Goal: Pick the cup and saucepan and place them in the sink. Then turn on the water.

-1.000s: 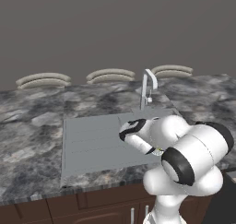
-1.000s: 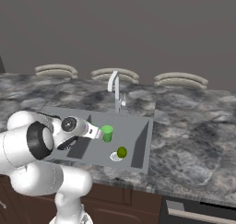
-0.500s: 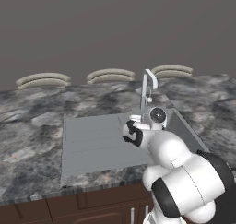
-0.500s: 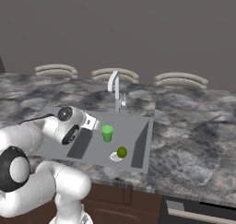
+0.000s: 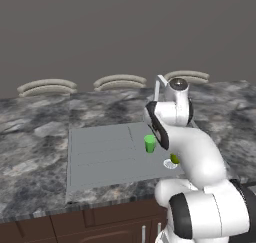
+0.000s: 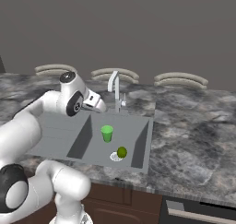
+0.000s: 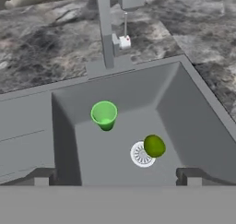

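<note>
One upright cup, mouth up

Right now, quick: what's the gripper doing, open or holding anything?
Gripper: open and empty, above the sink; the cup stands upright in the basin, not held.

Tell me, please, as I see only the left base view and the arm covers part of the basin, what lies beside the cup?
Observer: A small yellow-green ball rests at the edge of the round drain, apart from the upright cup.
Operator: Is the gripper holding anything?
Observer: No. In the hand view the gripper is open above the sink, with nothing between its tips.
Operator: Is water running?
Observer: In the right base view, no stream falls from the faucet.
</note>
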